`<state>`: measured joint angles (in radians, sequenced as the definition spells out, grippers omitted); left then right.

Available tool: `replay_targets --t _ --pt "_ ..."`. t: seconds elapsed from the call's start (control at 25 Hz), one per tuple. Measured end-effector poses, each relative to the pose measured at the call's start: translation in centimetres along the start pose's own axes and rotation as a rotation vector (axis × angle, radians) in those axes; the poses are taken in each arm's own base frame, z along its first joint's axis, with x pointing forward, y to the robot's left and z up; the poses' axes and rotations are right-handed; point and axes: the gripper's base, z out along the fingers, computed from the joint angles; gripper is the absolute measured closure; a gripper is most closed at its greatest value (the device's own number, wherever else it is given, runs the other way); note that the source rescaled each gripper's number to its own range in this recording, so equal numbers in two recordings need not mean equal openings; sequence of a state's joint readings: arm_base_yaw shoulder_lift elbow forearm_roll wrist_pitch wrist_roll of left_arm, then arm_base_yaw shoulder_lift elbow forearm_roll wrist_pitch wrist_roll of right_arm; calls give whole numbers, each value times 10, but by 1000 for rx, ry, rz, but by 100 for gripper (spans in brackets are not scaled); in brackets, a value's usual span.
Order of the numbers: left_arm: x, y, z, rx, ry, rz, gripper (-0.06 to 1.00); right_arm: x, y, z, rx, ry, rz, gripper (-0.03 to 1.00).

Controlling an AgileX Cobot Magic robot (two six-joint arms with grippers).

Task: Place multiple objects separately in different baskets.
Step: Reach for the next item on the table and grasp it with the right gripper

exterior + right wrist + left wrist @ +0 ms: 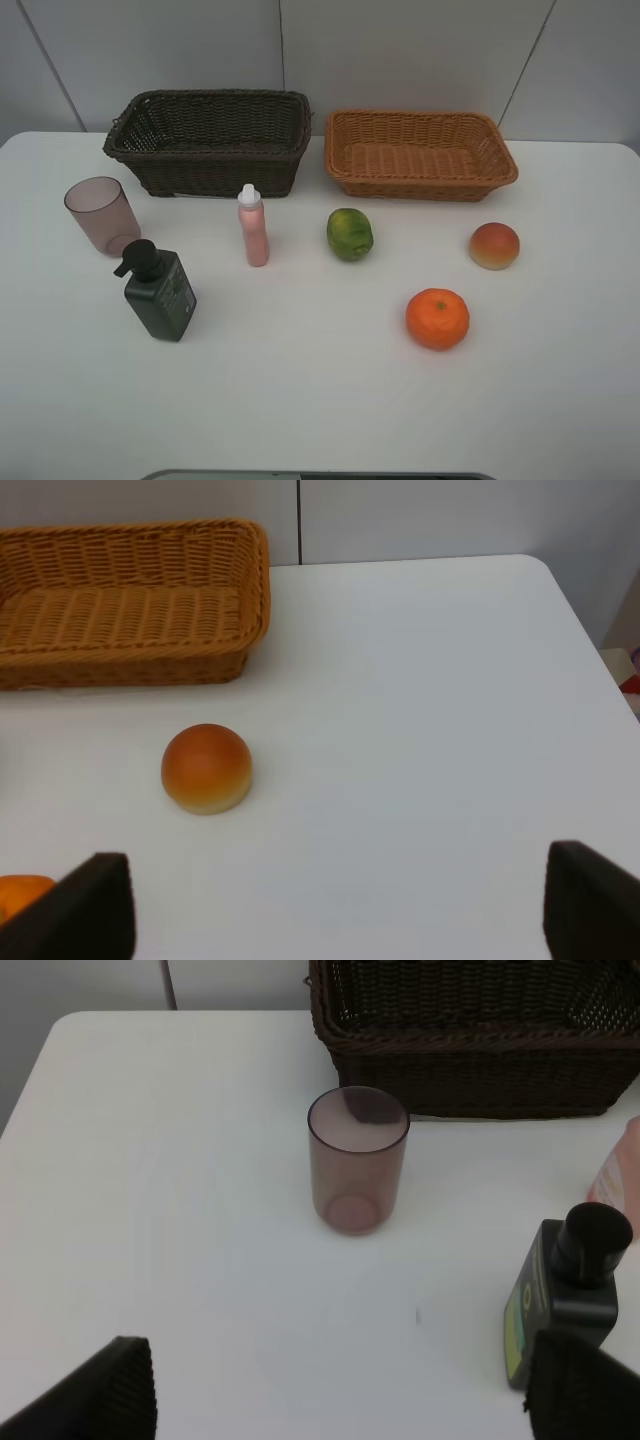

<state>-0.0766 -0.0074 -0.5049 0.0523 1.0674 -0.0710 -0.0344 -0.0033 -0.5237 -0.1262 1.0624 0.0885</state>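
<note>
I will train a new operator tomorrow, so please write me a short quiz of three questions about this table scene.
1. True or false: the dark basket and the light basket are both empty.
2. Which object stands nearest the dark basket? A) pink bottle B) peach C) orange
3. How many fruits lie on the table?

Key: 1 true; 2 A; 3 three.

White table point(300, 400), grey panelled wall point(400, 50)
</note>
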Motion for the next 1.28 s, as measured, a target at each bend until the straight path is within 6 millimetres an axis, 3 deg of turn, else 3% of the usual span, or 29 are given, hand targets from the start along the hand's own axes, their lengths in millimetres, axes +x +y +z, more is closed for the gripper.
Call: replay_targets --t 1.28 --pt "0 0 0 0 0 0 -1 0 -1 1 -88 -2 -42 30"
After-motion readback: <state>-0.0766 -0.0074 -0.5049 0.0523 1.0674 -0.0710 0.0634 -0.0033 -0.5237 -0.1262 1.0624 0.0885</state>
